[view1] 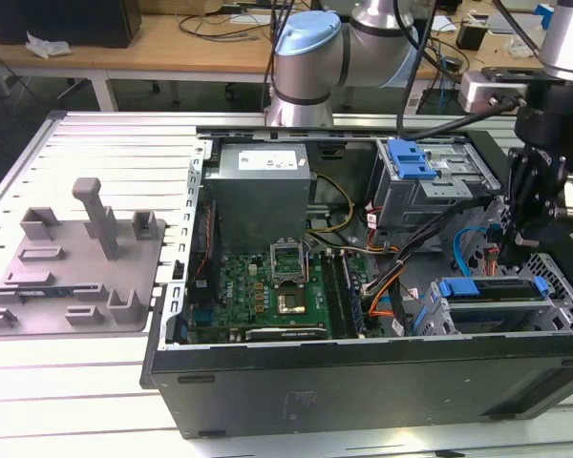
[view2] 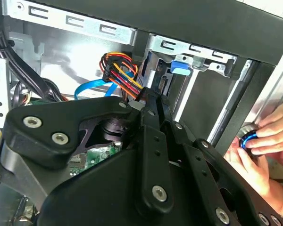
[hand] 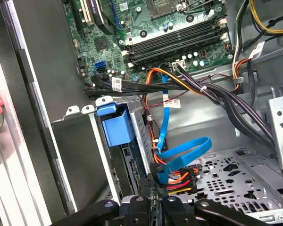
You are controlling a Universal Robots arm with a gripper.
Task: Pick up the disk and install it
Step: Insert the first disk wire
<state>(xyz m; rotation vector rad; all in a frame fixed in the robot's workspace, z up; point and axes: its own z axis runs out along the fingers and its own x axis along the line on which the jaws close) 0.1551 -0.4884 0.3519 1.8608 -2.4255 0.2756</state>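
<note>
An open computer case lies on the slatted grey counter under the tool (its fingers nearly closed), with cluttered wooden counters behind.

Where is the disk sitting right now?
The disk sits in the metal drive cage on the exterior view's right, inside the open computer case, just below the gripper.

An open black computer case lay on the slatted worktop, its green motherboard exposed just beside a big grey metal box. At the exterior view's left, apart from the case, sat a grey moulded fixture plate. A blue flat cable looped inside.
</note>
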